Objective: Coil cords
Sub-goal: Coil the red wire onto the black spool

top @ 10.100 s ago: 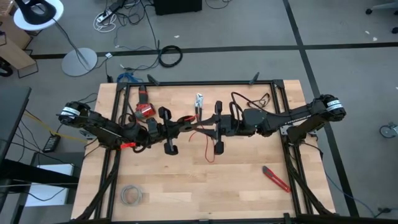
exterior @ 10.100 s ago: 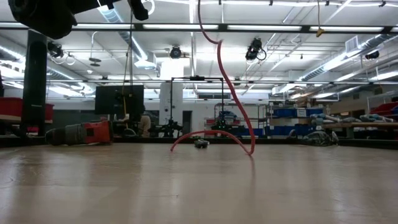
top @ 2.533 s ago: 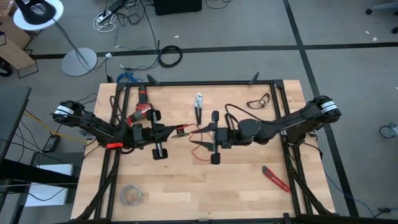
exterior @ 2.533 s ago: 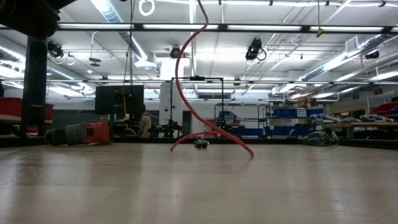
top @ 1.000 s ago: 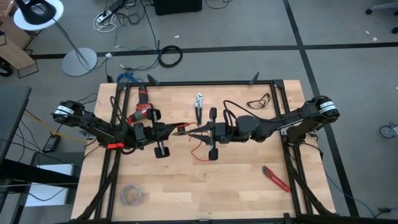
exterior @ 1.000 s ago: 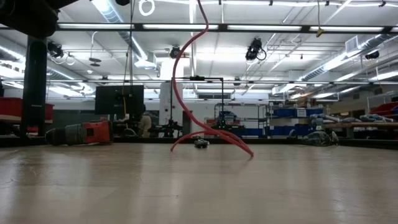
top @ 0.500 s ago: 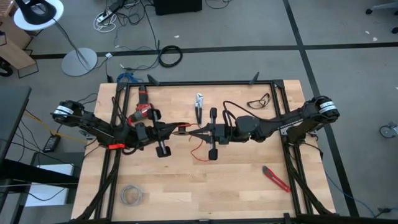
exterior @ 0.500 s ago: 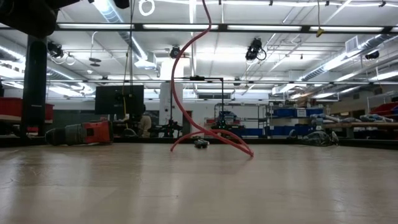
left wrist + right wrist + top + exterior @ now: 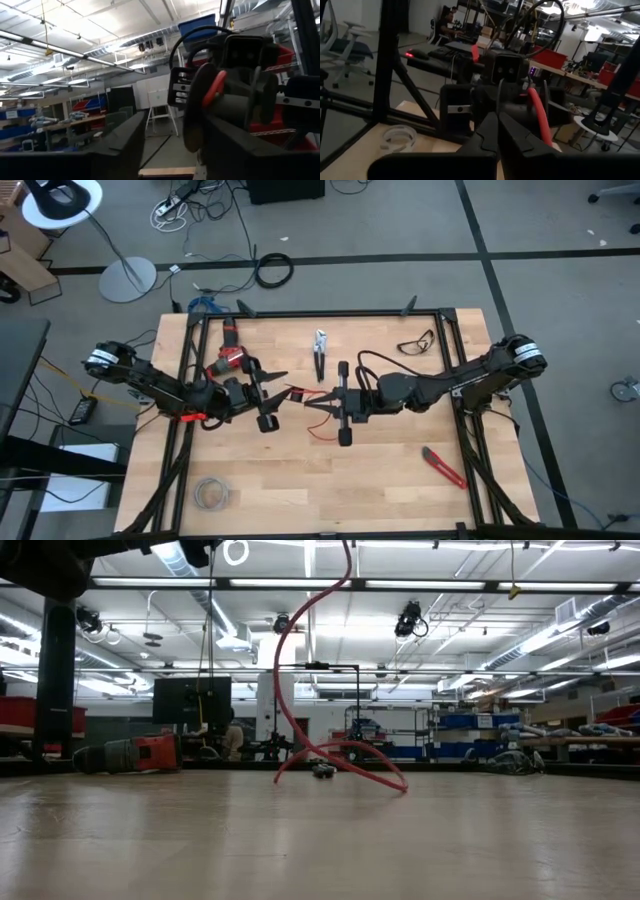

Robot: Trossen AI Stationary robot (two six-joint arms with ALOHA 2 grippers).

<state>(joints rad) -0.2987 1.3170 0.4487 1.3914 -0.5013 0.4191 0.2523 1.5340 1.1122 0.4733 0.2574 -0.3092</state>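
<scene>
Red wire, thin, mid-table: one end rises to the right gripper, pinched shut on it; the rest loops on the wood. Left gripper, jaws spread, holds nothing. Risk: with one grip only, the springy loop may unwind or slip free. The pinch point itself is hard to make out.

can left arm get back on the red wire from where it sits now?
Probably yes. The left gripper is open, beside the red wire, which hangs from the shut right gripper. Nothing lies between them; the right gripper's fingers crowd that spot.
</scene>
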